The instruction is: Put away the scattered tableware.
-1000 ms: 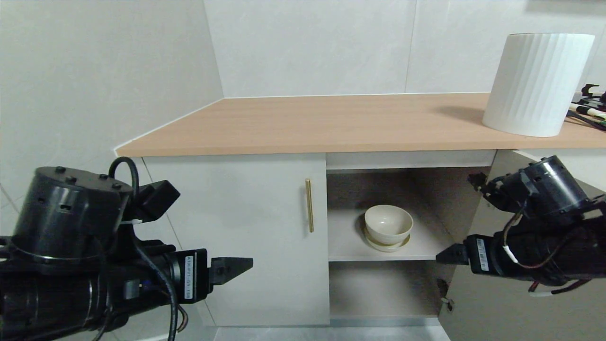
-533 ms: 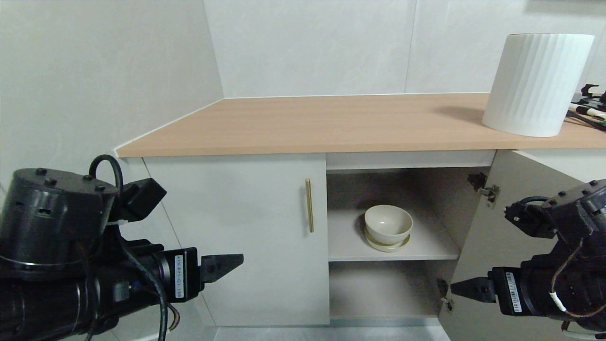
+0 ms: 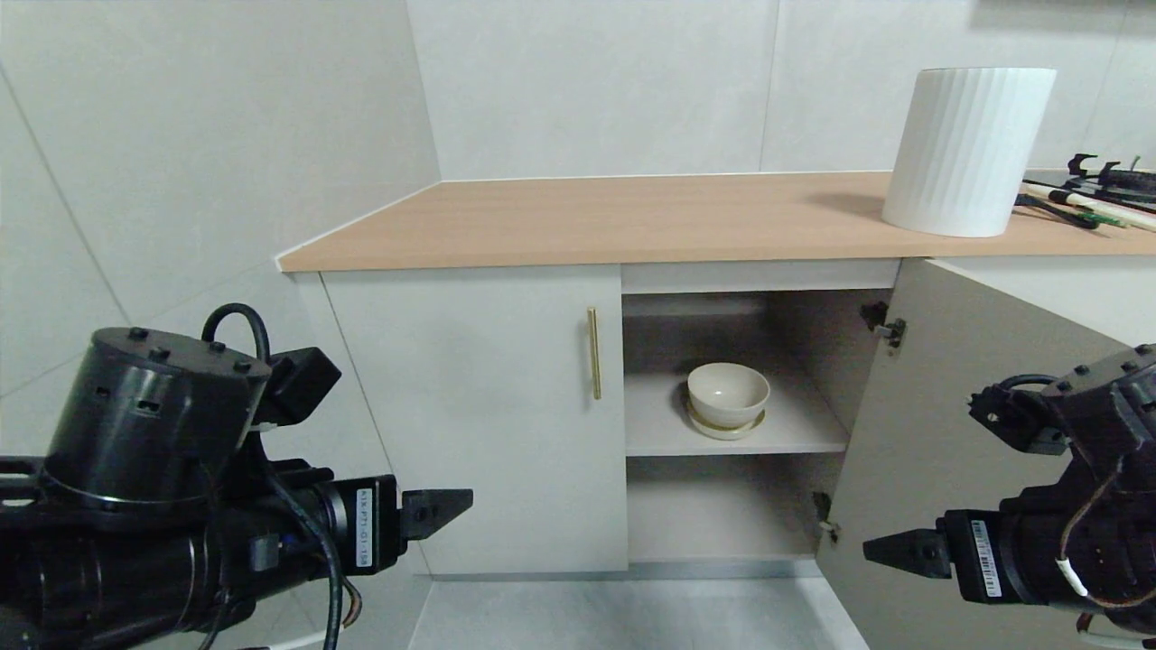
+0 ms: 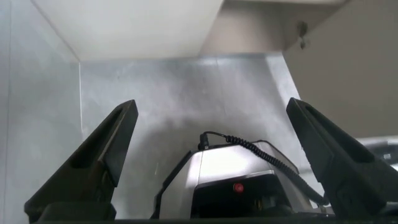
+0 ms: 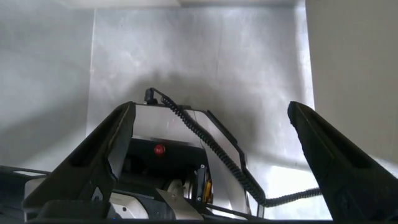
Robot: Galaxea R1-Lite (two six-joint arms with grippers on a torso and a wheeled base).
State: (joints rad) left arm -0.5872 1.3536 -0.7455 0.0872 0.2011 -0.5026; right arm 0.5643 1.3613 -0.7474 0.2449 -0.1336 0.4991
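The bowl lies ahead and above, between the wide-open left fingers and the nearer, wide-open right fingers

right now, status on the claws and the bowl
Left claw open, empty. Right claw open, empty. Bowl sits on plate on cabinet shelf. Cabinet door open, near right claw.

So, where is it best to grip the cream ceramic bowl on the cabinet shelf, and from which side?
Probably grip the cream ceramic bowl at its near rim, one finger inside, one outside. Come from the open front: it sits upright on a small cream plate, and the wooden countertop blocks a straight descent.
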